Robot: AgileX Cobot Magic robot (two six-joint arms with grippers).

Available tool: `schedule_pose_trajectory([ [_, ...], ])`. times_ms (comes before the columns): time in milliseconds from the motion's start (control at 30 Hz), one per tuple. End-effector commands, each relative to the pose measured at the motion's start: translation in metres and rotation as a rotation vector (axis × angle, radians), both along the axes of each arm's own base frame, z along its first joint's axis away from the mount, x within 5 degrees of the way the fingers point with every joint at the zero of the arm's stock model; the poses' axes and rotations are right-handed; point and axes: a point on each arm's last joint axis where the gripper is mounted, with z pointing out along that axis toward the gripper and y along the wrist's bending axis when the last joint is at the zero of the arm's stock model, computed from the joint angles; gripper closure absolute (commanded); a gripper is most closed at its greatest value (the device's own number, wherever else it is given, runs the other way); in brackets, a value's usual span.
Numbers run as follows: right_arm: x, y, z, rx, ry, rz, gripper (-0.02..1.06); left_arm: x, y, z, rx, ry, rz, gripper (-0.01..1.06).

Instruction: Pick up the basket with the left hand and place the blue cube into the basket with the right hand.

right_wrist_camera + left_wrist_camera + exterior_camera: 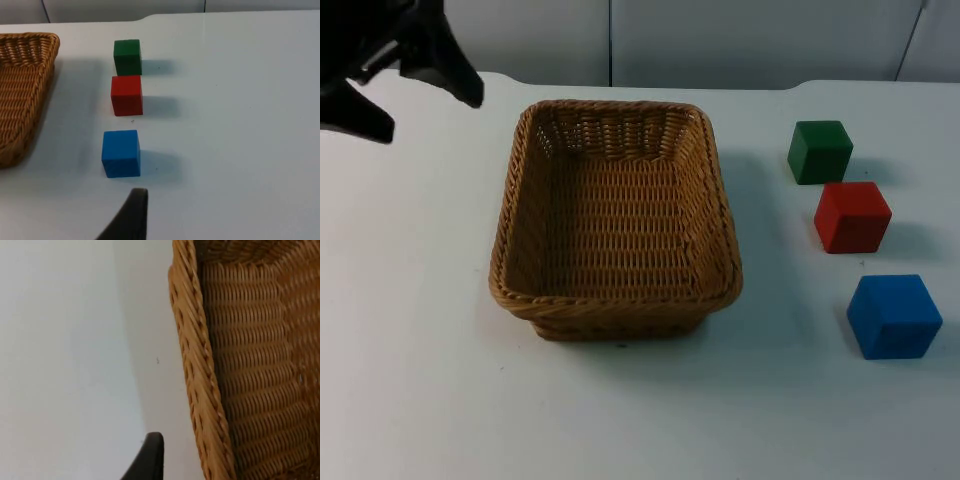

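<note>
A brown wicker basket (615,225) stands empty on the middle of the white table. My left gripper (425,110) hovers open above the table, off the basket's far left corner and not touching it. The left wrist view looks along the basket's left rim (197,365), with one fingertip (150,457) over the bare table beside it. The blue cube (894,315) sits on the table to the right of the basket, nearest the front. In the right wrist view, my right gripper (134,207) is a short way in front of the blue cube (121,153), apart from it.
A red cube (852,216) and a green cube (819,151) stand in a row behind the blue one; the right wrist view has the red cube (127,95) and the green cube (127,56) too. The grey partition wall (720,40) closes the far edge.
</note>
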Motion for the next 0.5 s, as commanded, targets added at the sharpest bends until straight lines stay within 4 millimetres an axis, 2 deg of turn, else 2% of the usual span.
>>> schedule_pose_trajectory([
  [0, 0.001, 0.000, -0.001, -0.008, -0.004, -0.009, 0.00, 0.004, -0.012, -0.003, -0.006, -0.003, -0.023, 0.18],
  [367, 0.001, 0.000, -0.001, -0.008, -0.004, -0.009, 0.00, 0.034, -0.052, -0.037, 0.005, 0.034, -0.104, 0.18],
  [467, 0.001, 0.000, -0.001, -0.008, -0.004, -0.009, 0.00, 0.041, -0.056, -0.045, 0.003, 0.053, -0.096, 0.18],
])
